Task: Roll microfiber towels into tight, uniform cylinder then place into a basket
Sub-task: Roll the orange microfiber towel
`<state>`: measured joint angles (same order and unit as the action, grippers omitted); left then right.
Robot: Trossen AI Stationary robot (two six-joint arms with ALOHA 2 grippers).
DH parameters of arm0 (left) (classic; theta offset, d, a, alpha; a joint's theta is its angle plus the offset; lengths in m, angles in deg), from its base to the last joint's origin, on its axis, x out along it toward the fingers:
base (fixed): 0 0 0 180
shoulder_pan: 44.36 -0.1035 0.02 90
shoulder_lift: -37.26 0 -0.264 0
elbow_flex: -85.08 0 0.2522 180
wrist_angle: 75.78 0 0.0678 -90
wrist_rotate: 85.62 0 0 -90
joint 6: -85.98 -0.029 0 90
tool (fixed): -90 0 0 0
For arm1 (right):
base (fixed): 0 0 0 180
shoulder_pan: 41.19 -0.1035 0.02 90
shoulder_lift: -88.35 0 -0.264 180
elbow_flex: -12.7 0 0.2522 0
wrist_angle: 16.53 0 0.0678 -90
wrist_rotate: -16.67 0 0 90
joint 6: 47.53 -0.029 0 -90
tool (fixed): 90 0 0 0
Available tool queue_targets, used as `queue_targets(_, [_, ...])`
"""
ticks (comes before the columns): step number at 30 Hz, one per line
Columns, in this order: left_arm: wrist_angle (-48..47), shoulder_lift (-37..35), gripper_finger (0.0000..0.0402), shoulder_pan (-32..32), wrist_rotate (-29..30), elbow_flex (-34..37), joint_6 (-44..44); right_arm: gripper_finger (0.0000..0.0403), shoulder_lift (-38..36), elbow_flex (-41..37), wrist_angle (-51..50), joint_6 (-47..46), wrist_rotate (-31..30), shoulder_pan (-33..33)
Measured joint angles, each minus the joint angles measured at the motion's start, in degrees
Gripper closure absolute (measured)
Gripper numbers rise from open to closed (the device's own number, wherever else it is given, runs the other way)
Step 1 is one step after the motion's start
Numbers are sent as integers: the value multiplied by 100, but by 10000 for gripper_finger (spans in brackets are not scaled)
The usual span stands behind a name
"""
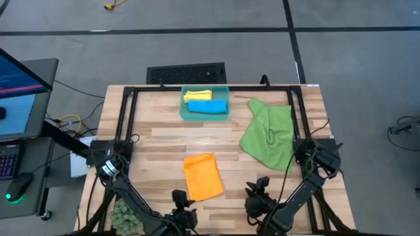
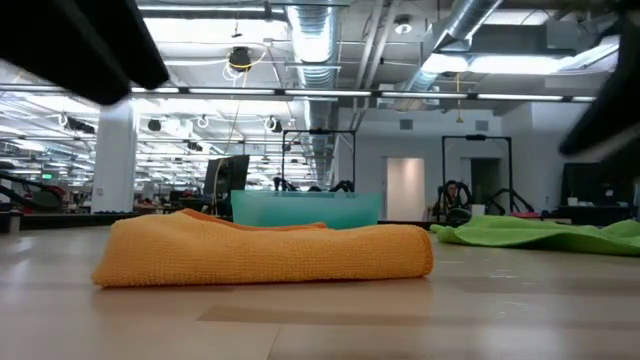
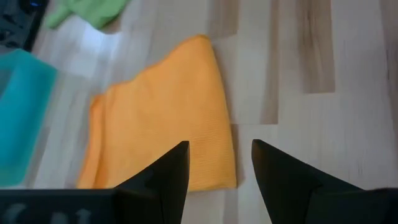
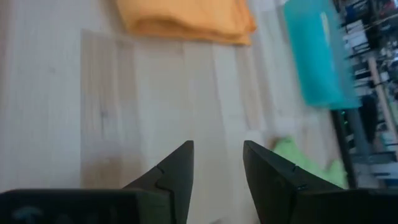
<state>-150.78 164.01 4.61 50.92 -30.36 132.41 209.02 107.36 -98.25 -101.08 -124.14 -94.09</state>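
on pale wood, folded nubby orange towel (image 1: 203, 176)

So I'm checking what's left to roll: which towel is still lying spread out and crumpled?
The green towel, loose and rumpled at the table's right side. The orange towel lies folded flat mid-table; the yellow and blue ones sit in the basket.

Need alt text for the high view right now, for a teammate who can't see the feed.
Overhead view of a wooden table: a folded orange towel lies near the front centre, between the open left end effector and open right end effector. A crumpled green towel lies to the right, and the teal basket at the far edge holds rolled yellow and blue towels.
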Motion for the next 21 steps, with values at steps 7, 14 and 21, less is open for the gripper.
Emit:
queue_targets(7, [1042,84,235,-201,-431,496,-645,257,8,-340,1304,458,-31,45])
queue_targets(14, [894,81,235,-194,-655,914,10,274,8,-340,2600,1930,40,346])
queue_targets(21, [991,77,235,-256,-705,1168,40,280,8,-340,3764,3235,828,796])
